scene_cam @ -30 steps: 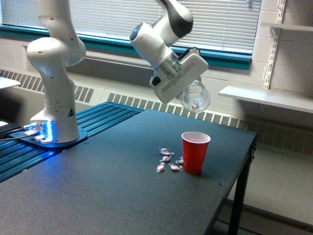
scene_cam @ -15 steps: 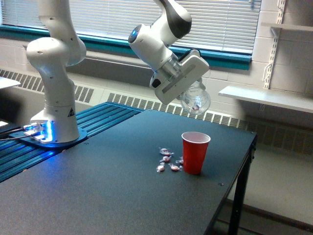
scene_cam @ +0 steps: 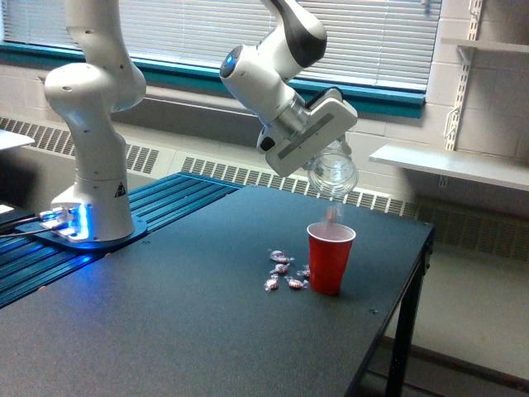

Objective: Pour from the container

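While tilted downward, end effector [scene_cam: 329, 147] (container [scene_cam: 333, 172] clamped) above red cup [scene_cam: 329, 258]

Clear container [scene_cam: 333, 173], red cup [scene_cam: 329, 258], white hand [scene_cam: 310, 134].

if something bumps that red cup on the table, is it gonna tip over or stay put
Probably tips easily. The red cup is taller than wide and narrows toward its base, so its footing on the table is small. It looks like thin plastic, likely light. One piece is dropping toward it from the clear cup, so it likely holds little weight.
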Controlling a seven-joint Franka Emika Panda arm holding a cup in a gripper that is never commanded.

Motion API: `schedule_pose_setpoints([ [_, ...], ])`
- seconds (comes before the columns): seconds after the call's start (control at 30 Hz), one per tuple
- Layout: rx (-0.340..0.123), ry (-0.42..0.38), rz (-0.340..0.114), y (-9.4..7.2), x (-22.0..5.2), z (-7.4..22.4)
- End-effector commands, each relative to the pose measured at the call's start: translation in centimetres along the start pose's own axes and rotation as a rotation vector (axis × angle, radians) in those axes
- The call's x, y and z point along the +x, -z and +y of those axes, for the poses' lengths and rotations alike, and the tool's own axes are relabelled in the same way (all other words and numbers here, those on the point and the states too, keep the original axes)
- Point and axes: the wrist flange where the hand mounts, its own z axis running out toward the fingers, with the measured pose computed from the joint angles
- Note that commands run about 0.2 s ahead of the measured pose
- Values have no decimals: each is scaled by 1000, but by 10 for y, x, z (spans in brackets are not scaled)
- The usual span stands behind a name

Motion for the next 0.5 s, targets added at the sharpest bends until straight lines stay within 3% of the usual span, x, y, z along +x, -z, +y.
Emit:
schedule_pose_setpoints([
  [0.03,5,-34,-7,-4,-4,-2],
  [0.5,-26,15,47,-15,-11,-1],
])
